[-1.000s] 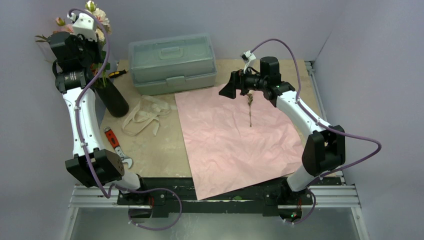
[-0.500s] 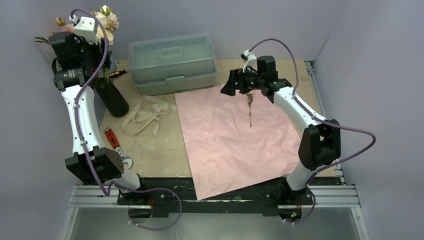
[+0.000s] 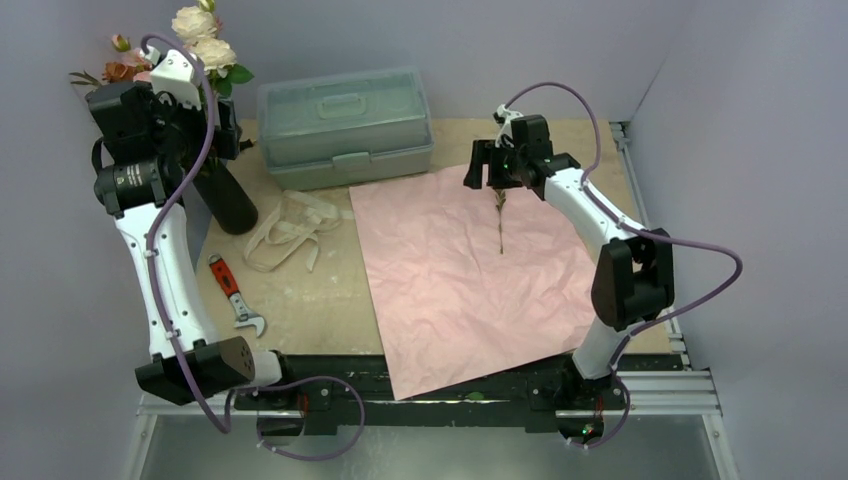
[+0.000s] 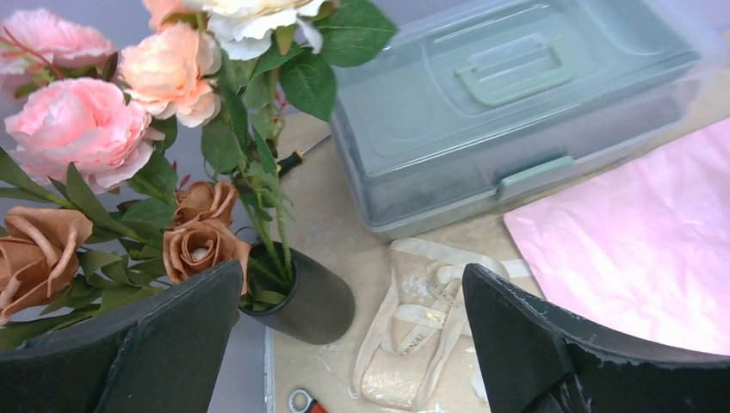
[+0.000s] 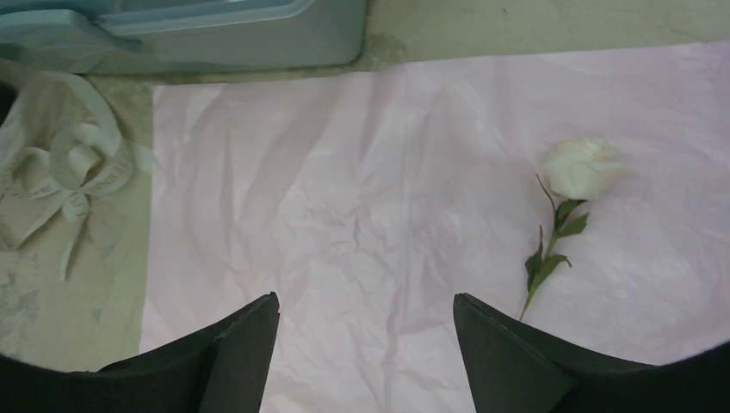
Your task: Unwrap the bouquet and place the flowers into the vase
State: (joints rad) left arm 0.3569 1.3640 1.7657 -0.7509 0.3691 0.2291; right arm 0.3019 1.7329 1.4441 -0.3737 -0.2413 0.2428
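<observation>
Left gripper point(image 4: 351, 288) and right gripper point(image 5: 366, 305) both gape, empty. Rose point(image 5: 585, 168) looks light and thin-stemmed. I'd pinch mid-stem, never the bloom.

Vase point(image 3: 228, 205) at my far left, flowers point(image 3: 205, 50) in it; toolbox point(image 3: 345, 125) right of vase; ribbon point(image 3: 285, 230) between vase and paper point(image 3: 460, 280); lone rose point(image 5: 584, 168) on paper.

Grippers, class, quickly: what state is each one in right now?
Left gripper: open, holding nothing.
Right gripper: open, holding nothing.
</observation>
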